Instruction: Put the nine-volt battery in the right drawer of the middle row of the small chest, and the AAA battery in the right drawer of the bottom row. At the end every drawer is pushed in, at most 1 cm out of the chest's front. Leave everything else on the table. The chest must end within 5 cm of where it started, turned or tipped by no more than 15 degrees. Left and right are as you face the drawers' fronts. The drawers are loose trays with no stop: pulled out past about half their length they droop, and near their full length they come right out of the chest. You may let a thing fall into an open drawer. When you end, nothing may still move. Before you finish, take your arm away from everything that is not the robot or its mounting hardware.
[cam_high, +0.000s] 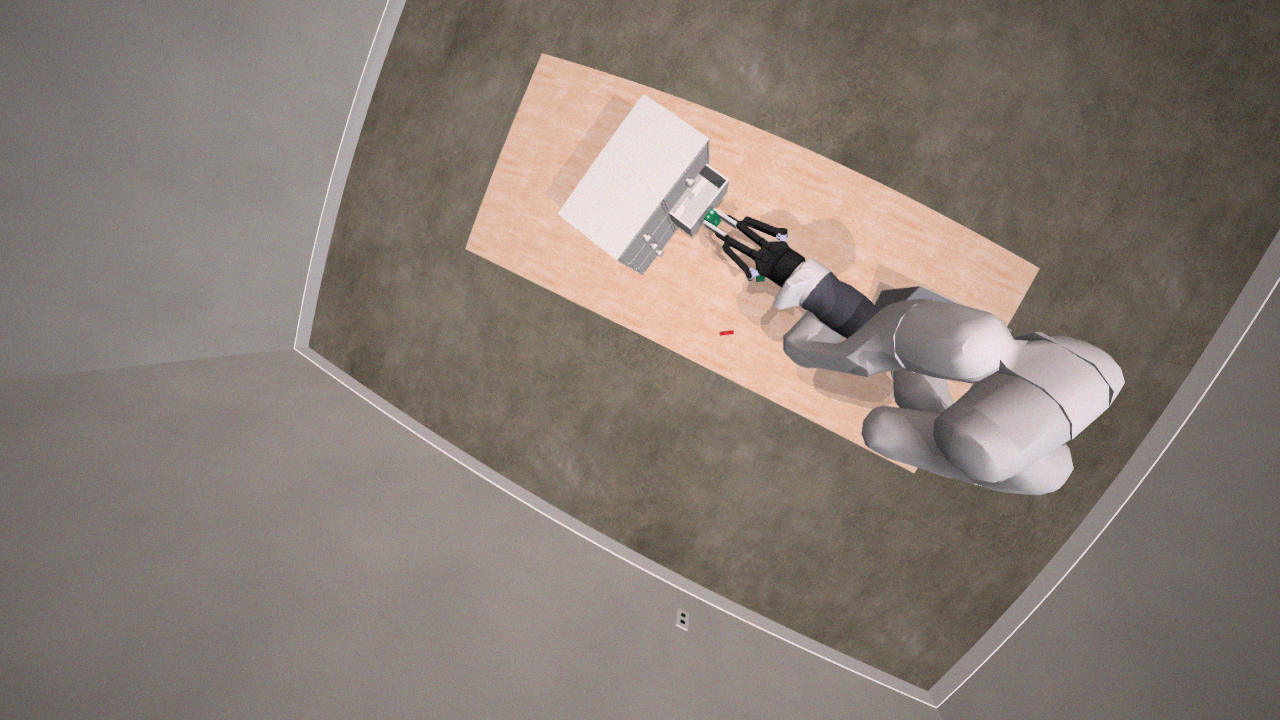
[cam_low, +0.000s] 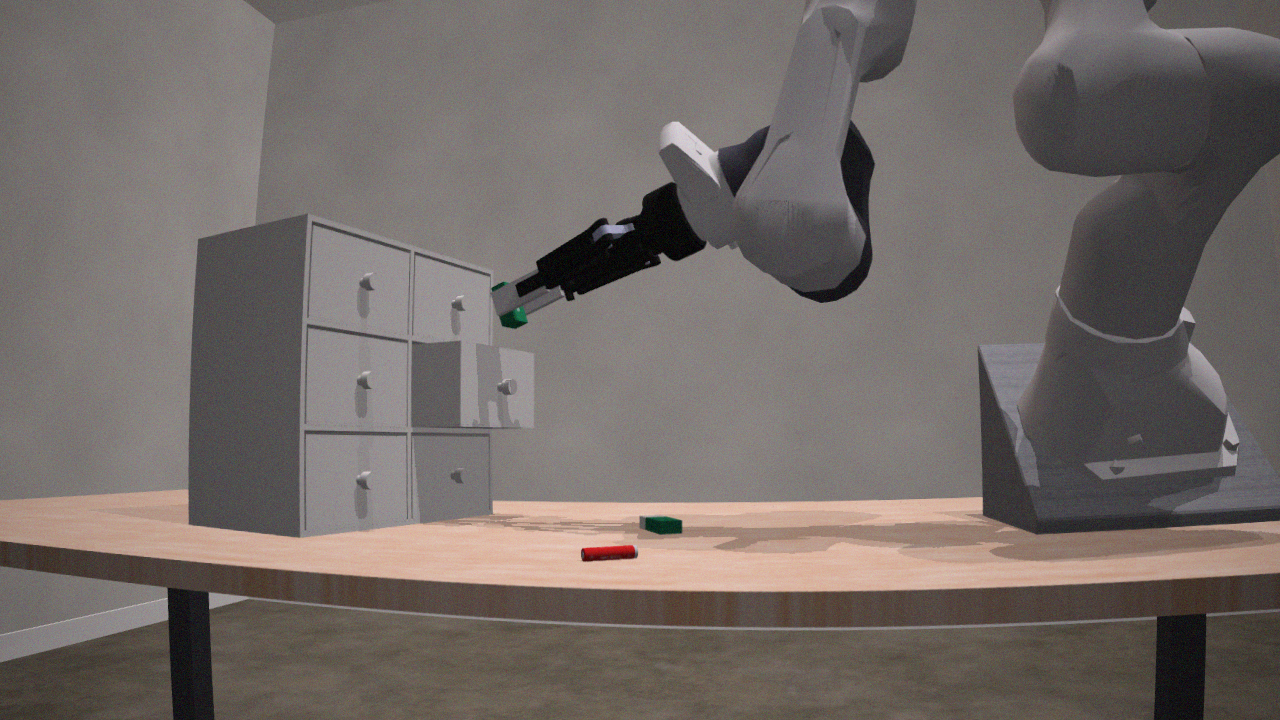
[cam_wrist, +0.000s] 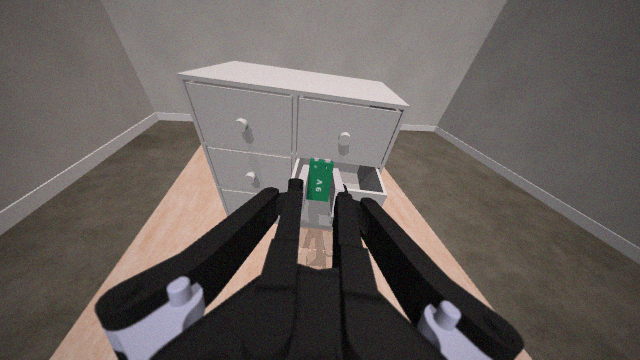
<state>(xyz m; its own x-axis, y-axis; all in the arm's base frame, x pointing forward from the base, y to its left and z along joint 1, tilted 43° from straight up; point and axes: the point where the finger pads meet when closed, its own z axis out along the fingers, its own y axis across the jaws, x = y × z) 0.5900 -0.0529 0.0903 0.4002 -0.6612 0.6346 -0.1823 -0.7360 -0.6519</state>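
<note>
The small white chest (cam_high: 631, 174) (cam_low: 255, 376) (cam_wrist: 295, 80) stands on the table's left part. Its middle-row right drawer (cam_high: 700, 198) (cam_low: 474, 385) (cam_wrist: 364, 181) is pulled partly out; the other drawers are in. My gripper (cam_high: 715, 221) (cam_low: 510, 304) (cam_wrist: 319, 177) is shut on the green nine-volt battery (cam_high: 712, 214) (cam_low: 512, 317) (cam_wrist: 320, 179). It holds the battery tilted, just above the front part of the open drawer. The red AAA battery (cam_high: 726, 332) (cam_low: 608, 552) lies on the table near the front edge.
A small green block (cam_low: 660, 524) (cam_high: 759, 278) lies on the table behind the AAA battery. The robot's grey base (cam_low: 1118, 465) stands at the table's right end. The wooden table (cam_low: 805, 573) ends close in front of the AAA battery.
</note>
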